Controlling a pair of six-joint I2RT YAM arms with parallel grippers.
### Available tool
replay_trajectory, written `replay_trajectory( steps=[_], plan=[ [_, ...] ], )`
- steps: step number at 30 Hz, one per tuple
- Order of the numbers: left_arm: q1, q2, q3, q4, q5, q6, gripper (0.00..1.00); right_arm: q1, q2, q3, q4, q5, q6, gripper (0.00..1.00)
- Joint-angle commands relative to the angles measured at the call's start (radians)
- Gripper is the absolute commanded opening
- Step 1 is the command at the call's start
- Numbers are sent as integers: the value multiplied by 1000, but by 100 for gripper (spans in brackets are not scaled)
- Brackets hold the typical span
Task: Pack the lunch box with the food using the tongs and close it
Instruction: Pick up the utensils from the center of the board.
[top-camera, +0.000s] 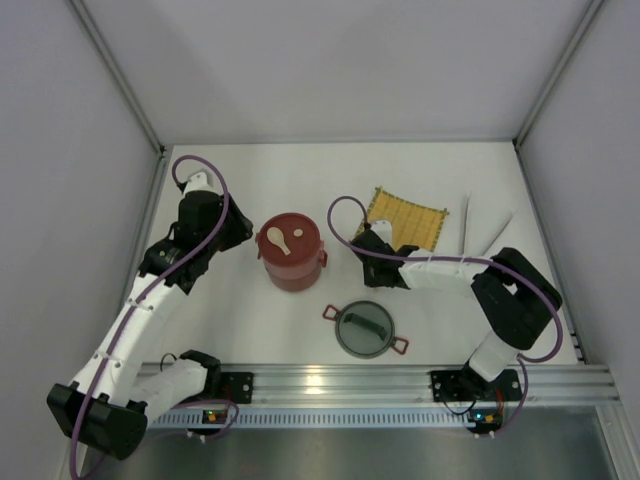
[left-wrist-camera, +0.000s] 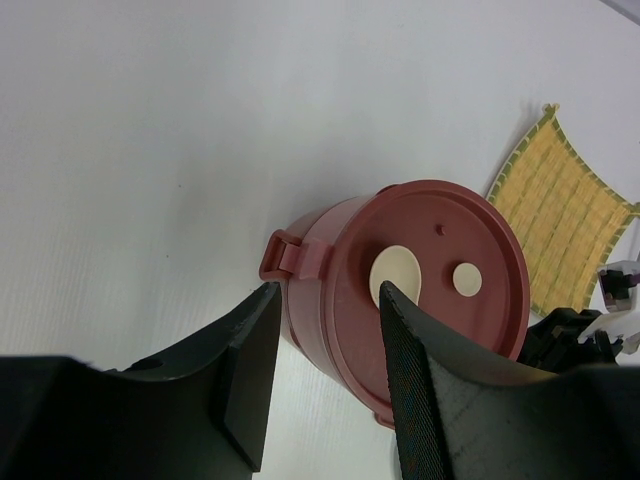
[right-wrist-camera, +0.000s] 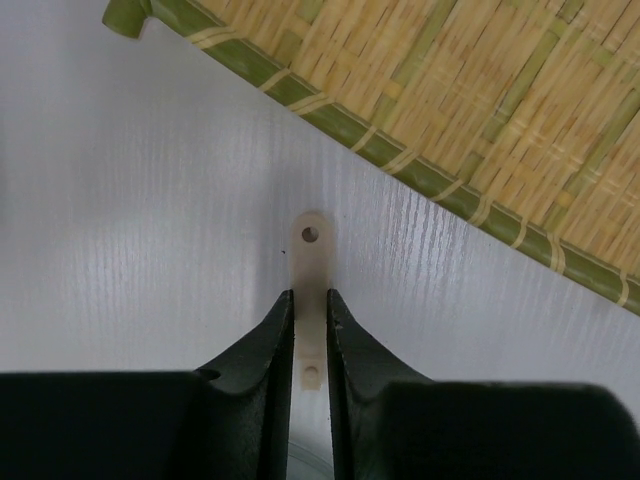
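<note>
The dark-red lunch box (top-camera: 292, 252) stands mid-table with its flat red lid on, and a cream spoon-shaped piece (top-camera: 280, 238) lies on that lid. A grey pot rests apart on the table, nearer the arms. My left gripper (top-camera: 243, 232) is open just left of the box. In the left wrist view its fingers frame the box (left-wrist-camera: 430, 250) without touching it. My right gripper (right-wrist-camera: 310, 295) is shut on a thin cream strip (right-wrist-camera: 310, 245) with a hole at its end, low over the table. The tongs (top-camera: 466, 220) lie at the right. No food shows.
A yellow woven mat (top-camera: 405, 218) lies right of the box, and its green edge (right-wrist-camera: 420, 165) runs just beyond my right gripper's fingertips. A small cream disc (left-wrist-camera: 467, 278) also sits on the box lid. White walls enclose the table on three sides.
</note>
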Motion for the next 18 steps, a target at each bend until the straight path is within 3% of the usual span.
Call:
replay_trajectory(
  steps=[1,6,18],
  plan=[
    [-4,-19,34,4,-13,9,49,-2,37,-38,5,3,10,11],
    [-2,-17,32,4,-13,9,49,-3,23,-30,-2,3,7,1],
    [-4,-20,31,4,-12,9,49,-3,-47,29,-70,19,-13,0]
  ],
)
